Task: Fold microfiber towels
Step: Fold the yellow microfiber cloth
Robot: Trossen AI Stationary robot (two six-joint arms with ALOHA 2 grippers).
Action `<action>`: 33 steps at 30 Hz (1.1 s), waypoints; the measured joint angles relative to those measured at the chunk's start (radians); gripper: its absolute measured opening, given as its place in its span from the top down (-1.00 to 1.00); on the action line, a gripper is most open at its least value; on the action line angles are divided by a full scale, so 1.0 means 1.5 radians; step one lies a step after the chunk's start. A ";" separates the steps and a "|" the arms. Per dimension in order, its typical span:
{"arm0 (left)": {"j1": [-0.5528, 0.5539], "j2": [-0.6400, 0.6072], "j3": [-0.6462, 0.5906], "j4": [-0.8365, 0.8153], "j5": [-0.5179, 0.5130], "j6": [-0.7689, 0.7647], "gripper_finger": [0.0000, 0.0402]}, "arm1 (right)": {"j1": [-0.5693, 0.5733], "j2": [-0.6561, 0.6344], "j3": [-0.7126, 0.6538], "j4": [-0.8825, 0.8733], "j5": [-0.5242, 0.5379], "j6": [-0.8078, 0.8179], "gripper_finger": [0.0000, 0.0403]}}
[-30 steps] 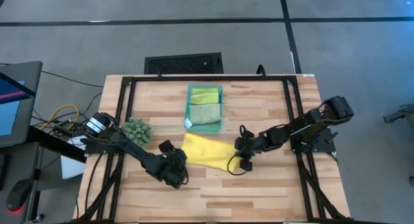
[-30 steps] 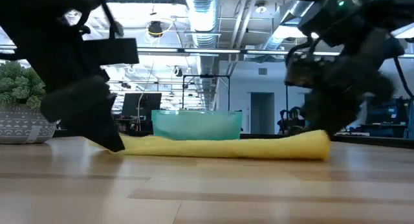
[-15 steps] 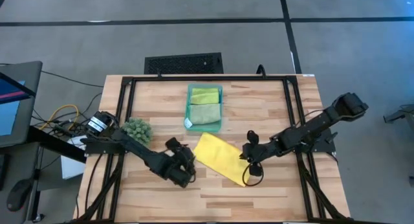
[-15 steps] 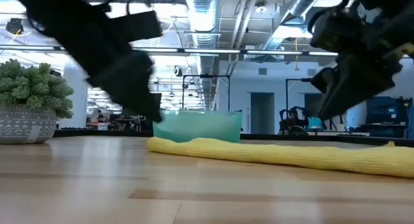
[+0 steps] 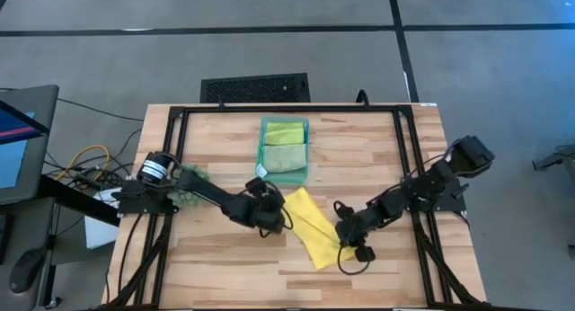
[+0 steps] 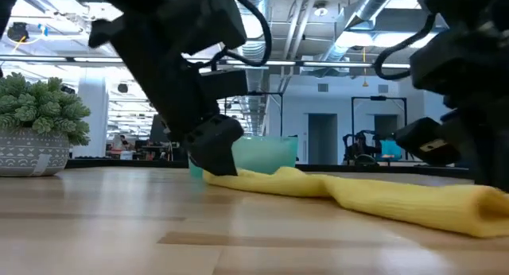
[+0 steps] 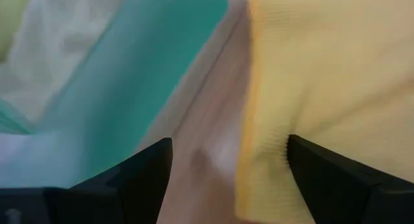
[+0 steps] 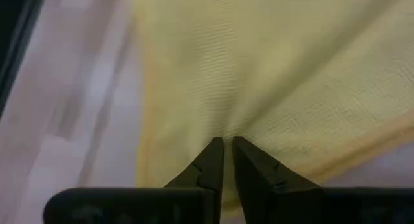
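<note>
Right claw (image 5: 345, 242) is pinched on the near end of the yellow towel (image 5: 310, 227), which lies crooked on the table (image 5: 377, 158) just in front of the teal tray (image 5: 284, 149) holding two more cloths. Left claw (image 5: 272, 217) hangs released over the far edge, straddling it. I'd say clamp that edge square first, then carry both ends together so the fold lands even, not twisted.

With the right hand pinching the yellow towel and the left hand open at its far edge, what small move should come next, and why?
Probably close the left hand on the edge of the yellow towel. Its fingers stand open astride that edge beside the teal tray, while the right hand already pinches the cloth. A second grip would let both arms lift and fold it.
</note>
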State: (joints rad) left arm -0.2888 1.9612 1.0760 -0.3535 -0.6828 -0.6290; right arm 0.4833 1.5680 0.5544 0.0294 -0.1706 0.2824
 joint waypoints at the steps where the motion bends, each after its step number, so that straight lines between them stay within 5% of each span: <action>1: 0.002 -0.005 0.010 -0.028 0.004 0.016 -0.47 | 0.006 0.003 0.006 0.003 -0.006 -0.015 0.70; 4: 0.002 -0.017 0.049 -0.103 0.001 0.068 -0.47 | 0.024 -0.006 0.031 -0.009 -0.012 -0.056 0.70; 10: -0.013 -0.032 0.101 -0.085 -0.019 0.080 -0.47 | 0.058 -0.038 0.049 0.007 0.019 -0.102 0.70; 18: -0.036 -0.024 0.033 0.092 0.115 0.137 -0.47 | 0.061 0.009 0.049 0.049 0.058 -0.126 0.70; 26: -0.028 -0.024 -0.013 0.135 0.079 0.164 -0.47 | 0.043 0.114 0.067 0.129 -0.042 -0.136 0.70; 33: -0.041 -0.034 0.058 0.139 0.096 0.223 -0.47 | 0.052 0.164 0.181 0.111 -0.060 -0.177 0.70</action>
State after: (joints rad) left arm -0.3501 1.9099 1.1636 -0.1454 -0.5395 -0.2948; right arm 0.5606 1.8145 0.8256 0.1961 -0.2601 0.0163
